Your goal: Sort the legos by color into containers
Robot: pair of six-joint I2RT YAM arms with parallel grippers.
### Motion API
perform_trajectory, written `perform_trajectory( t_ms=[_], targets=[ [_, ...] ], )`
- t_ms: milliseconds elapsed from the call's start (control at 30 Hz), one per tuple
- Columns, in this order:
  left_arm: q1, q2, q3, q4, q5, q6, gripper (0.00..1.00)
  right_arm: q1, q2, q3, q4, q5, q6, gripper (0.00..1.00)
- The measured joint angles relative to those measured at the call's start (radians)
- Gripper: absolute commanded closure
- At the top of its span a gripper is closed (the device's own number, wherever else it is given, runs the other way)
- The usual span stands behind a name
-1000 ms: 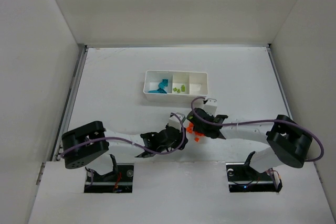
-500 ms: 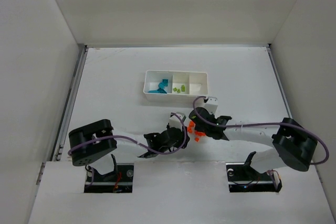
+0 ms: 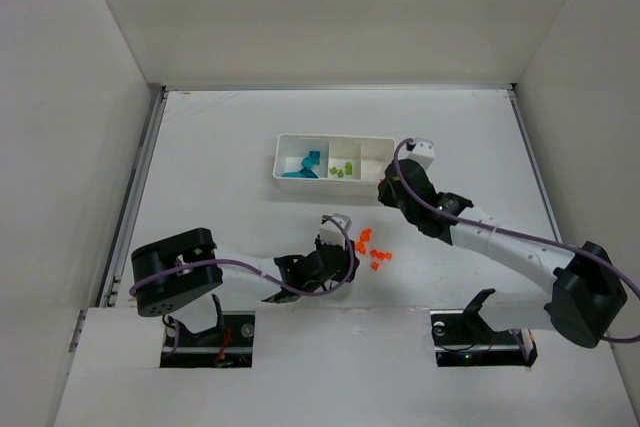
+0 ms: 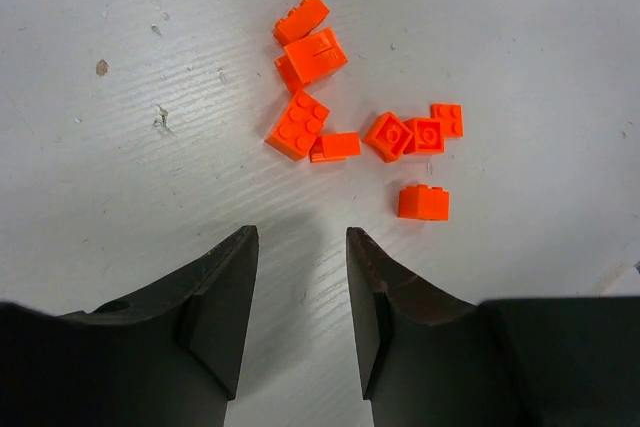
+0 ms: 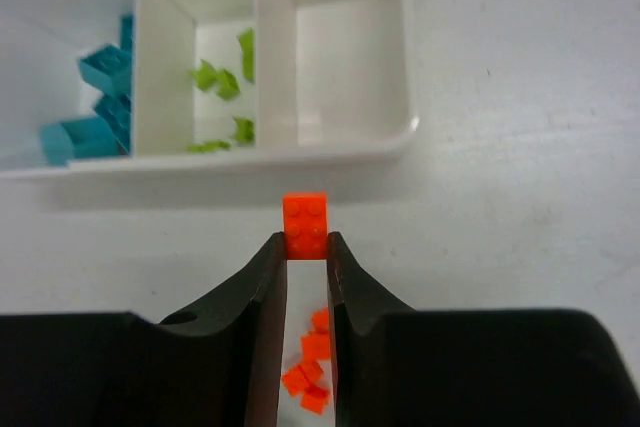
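The white tray lies at the table's middle. Its left compartment holds teal bricks, its middle one lime-green bricks, and its right one looks empty. The tray also shows in the right wrist view. My right gripper is shut on an orange brick, held above the table just short of the tray's near wall, by its right end. Several orange bricks lie loose on the table. My left gripper is open and empty, just short of them.
White walls enclose the table on three sides. The right arm stretches from the bottom right towards the tray. The left arm lies low along the near edge.
My right gripper has risen from the orange pile with one orange brick and moved up and right towards the tray's right end. The left gripper has hardly moved.
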Motion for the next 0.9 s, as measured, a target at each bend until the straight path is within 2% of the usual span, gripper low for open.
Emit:
perform_trajectory(
  t_ms=[233,300,433,500,633,900],
  targets=[
    [-0.002,0.028,0.024,0.002,-0.014,-0.003,0.63,-0.108,0.196,0.167,0.129,-0.084,-0.091,0.79],
    [-0.002,0.046,0.038,0.008,-0.018,-0.003,0.63,-0.127,0.25,0.184,0.146,-0.1,-0.099,0.74],
    [-0.002,0.062,0.05,0.015,-0.021,-0.003,0.63,-0.143,0.307,0.188,0.149,-0.109,-0.107,0.51],
    [-0.002,0.065,0.052,0.017,-0.022,-0.003,0.63,-0.142,0.308,0.188,0.149,-0.115,-0.113,0.47],
    [-0.002,0.076,0.065,0.016,-0.022,-0.002,0.63,-0.142,0.28,0.182,0.168,-0.118,-0.117,0.48],
    [0.009,0.137,0.124,0.023,-0.031,0.008,0.62,-0.122,0.087,0.019,0.216,-0.117,-0.093,0.48]
  ],
)
